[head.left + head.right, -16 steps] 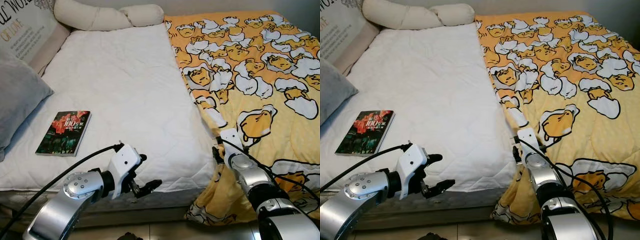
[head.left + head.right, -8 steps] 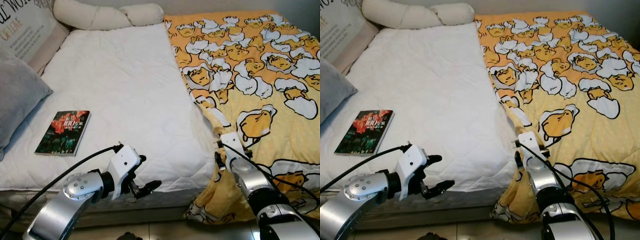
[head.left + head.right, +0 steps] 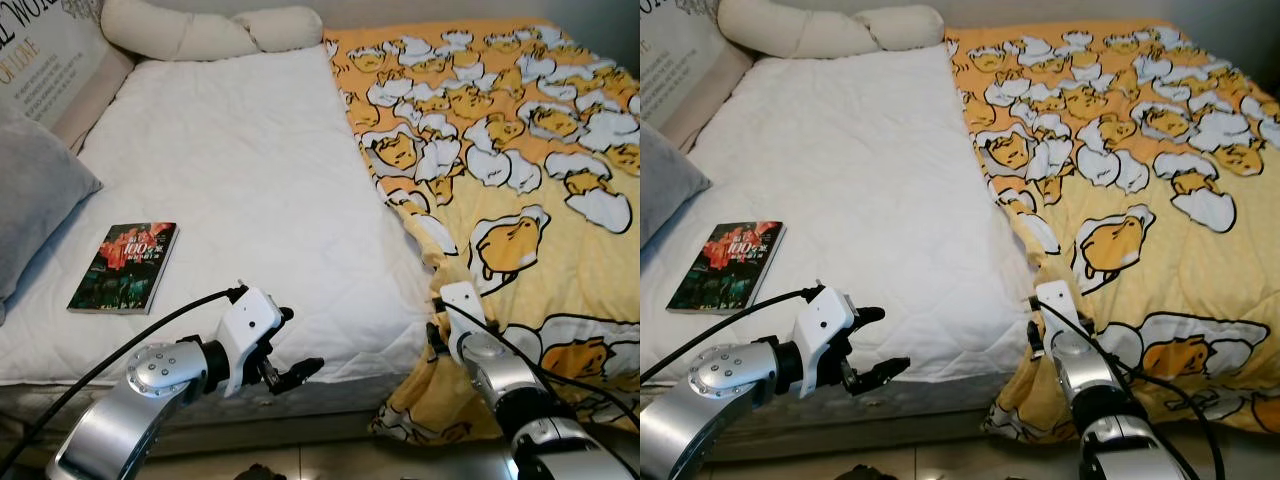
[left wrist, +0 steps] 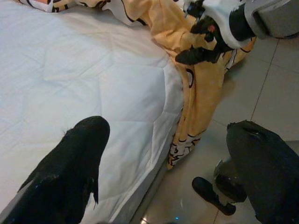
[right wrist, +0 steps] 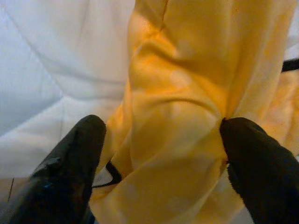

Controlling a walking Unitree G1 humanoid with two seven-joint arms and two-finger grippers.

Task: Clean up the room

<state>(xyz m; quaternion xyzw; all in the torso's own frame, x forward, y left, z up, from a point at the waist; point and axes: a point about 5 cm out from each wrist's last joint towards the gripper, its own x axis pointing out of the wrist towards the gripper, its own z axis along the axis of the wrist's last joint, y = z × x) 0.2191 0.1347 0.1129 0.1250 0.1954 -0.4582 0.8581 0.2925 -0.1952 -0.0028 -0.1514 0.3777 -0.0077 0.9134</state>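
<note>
Two brushed-silver arms end in white wrist housings. The left arm [image 3: 140, 400] has a round joint cap ringed with small screws, and a black cable arcs from about 8 o'clock to its wrist. The right arm [image 3: 500, 380] carries black cables too. Each gripper has two long, matte-black fingers [image 4: 70, 172].
</note>
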